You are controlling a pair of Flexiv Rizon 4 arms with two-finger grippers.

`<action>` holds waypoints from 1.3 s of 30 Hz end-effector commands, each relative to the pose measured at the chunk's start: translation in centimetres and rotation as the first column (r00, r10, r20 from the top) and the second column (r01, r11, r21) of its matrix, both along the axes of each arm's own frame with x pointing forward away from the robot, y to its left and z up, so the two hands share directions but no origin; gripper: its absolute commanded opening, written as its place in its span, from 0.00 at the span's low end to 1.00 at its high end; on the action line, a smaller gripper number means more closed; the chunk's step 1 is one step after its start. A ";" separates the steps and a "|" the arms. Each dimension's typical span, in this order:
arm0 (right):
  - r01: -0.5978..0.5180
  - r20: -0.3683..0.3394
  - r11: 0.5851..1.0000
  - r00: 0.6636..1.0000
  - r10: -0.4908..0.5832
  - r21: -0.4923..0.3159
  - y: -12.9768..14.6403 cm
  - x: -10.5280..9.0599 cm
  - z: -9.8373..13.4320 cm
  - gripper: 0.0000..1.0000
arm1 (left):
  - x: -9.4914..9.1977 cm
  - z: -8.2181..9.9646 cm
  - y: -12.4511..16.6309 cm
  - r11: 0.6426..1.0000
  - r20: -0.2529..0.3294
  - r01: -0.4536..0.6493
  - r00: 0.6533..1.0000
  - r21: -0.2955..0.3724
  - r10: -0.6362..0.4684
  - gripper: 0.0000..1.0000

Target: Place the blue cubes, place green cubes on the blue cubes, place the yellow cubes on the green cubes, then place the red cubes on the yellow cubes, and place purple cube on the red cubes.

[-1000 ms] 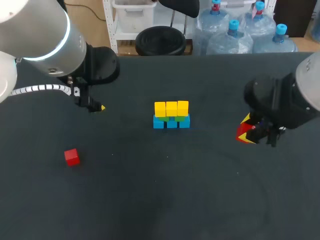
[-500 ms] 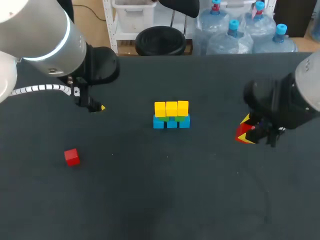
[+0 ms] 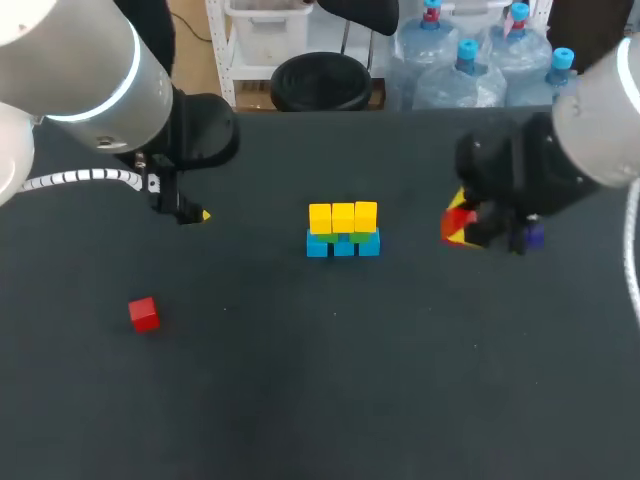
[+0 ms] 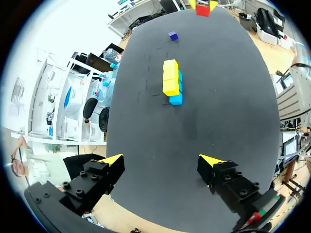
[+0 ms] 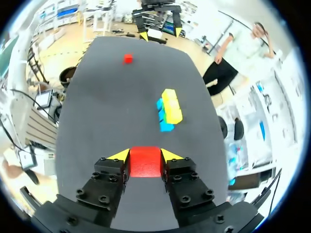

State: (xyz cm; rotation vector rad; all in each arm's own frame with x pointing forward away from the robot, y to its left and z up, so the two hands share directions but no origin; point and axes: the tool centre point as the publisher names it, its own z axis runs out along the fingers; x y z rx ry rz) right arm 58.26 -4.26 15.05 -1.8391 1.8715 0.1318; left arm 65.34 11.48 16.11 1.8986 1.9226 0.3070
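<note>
right gripper clenched on red cube between its fingers; cube stack ahead; left gripper spread

head: high behind the robot, looking down on the whole table, cube stack central | left wrist: well left of cube stack, facing it | right wrist: right of cube stack, facing left | shared: cube stack, all three views

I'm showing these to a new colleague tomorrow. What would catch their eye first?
The little wall in the middle: three yellow cubes atop green cubes, on blue cubes. Then the right gripper, shut on a red cube to the wall's right, and a lone red cube lying far off on the robot's left.
</note>
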 end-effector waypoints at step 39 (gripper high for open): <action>-0.247 -0.235 0.968 0.944 0.231 -0.040 9.7 8.0 2.2 0.00 | 0.0 0.0 -0.1 1.000 0.000 -0.003 1.000 0.003 0.003 1.00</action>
